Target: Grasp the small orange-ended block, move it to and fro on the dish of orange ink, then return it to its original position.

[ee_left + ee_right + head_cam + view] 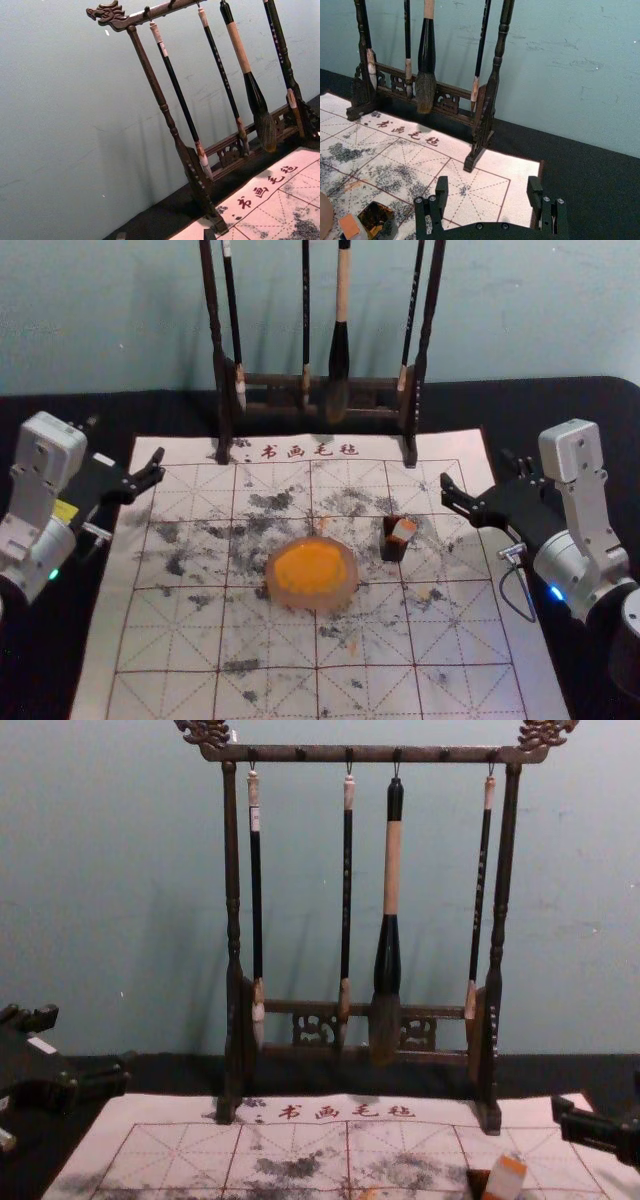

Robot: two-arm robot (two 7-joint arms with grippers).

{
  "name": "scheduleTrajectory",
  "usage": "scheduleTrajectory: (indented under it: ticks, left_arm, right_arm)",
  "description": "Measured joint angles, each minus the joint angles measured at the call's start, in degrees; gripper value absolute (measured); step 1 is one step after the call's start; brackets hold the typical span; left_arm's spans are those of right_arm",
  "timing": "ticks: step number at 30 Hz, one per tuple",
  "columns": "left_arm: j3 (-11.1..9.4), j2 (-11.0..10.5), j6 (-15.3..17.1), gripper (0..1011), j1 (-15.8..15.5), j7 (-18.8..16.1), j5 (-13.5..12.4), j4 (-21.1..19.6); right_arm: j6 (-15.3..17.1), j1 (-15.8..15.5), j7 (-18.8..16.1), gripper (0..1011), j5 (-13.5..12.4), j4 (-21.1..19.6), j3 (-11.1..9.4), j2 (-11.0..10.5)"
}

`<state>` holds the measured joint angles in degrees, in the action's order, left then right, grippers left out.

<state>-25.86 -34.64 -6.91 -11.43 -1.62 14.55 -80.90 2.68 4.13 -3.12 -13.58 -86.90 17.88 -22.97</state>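
Head view: orange-ended block [403,530], one; two o'clock from ink dish [308,602], eight o'clock from right gripper [477,467], the nearer, jaws wide. Long axis, chest view: tipped toward one o'clock. Left gripper [126,437]: ten o'clock from block, jaws wide.

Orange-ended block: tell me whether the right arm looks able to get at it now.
Probably yes: the right gripper is open, off to the right of the block, nothing seems to stand between them, and the ink dish lies on the block's other side.
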Motion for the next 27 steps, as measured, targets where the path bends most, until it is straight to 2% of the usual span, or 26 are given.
scheduleTrajectory:
  ticks: [27]
  left_arm:
    - [0.0, 0.0, 0.0, 1001, 0.0, 0.0, 0.0, 0.0]
  right_arm:
    - [0.0, 0.1, -0.1, 1003, -0.1, -0.1, 0.1, -0.1]
